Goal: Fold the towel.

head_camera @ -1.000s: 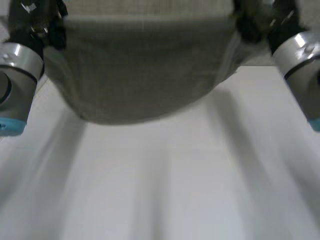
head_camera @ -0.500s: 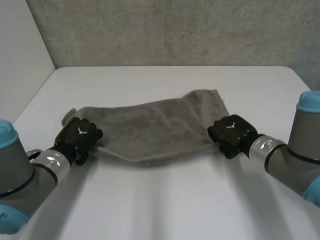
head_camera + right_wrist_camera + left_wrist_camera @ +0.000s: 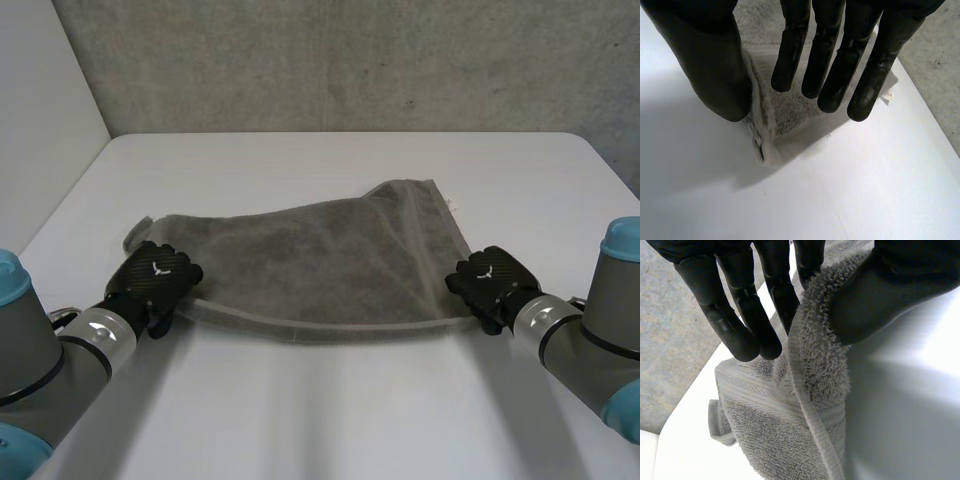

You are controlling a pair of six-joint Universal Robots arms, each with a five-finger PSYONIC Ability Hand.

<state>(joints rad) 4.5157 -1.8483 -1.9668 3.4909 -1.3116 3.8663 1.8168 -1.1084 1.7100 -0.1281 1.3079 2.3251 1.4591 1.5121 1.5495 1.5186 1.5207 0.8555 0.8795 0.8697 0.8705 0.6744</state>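
At left hand (image 3: 880,290), towel (image 3: 815,365) loop pile.

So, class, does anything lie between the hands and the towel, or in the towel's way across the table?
Nothing visible does. The left hand and right hand each pinch a near corner of the towel, and nothing lies on the table beyond it.

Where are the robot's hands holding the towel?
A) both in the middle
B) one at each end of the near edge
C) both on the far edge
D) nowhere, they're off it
B: the left hand pinches one end of the towel's near edge, and the right hand pinches the other end.
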